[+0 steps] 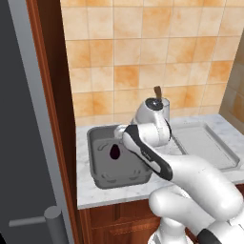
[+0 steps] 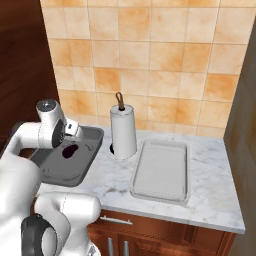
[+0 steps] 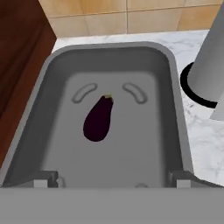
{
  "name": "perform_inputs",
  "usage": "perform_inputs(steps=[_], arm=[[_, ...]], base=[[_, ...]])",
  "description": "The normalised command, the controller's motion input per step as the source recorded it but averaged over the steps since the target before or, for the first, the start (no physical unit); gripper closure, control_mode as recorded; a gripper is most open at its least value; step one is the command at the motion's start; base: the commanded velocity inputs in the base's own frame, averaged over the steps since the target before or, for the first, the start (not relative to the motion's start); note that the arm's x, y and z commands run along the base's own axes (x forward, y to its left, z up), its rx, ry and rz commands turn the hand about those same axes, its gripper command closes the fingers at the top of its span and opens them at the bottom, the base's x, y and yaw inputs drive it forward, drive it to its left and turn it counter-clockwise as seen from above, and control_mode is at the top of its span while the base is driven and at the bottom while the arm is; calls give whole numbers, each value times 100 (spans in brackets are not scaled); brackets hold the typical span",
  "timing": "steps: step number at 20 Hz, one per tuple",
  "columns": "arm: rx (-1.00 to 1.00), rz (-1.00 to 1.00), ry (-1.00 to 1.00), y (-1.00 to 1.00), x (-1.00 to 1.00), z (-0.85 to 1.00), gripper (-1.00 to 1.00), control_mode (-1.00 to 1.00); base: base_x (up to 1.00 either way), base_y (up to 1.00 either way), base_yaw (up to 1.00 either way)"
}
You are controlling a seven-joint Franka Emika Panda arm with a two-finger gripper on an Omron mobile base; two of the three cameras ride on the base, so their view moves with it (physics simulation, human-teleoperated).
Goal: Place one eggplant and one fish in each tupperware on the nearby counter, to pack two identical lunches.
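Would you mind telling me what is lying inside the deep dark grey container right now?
Inside the deep dark grey container lies one dark purple eggplant on its floor. In the hand view no fish is in it. The strip along its near wall is hidden at the bottom of that view.

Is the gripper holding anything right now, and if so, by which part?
Nothing. The gripper is open above the dark grey tupperware; the eggplant lies loose on its floor.

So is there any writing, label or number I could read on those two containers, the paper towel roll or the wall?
None: no words, numbers or signs can be read.
Dark container: plain, holding an eggplant; only raised curved marks on its floor.
Pale container: blank.
Paper towel roll: blank.
Wall tiles: plain.
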Motion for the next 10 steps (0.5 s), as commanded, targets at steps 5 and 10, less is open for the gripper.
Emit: perform_inputs(steps=[5, 10], arm=[[0, -2, -14, -100, -100, 28, -100, -100], [0, 0, -12, -75, -100, 28, -100, -100]], base=[[0, 0, 0], [0, 0, 0]])
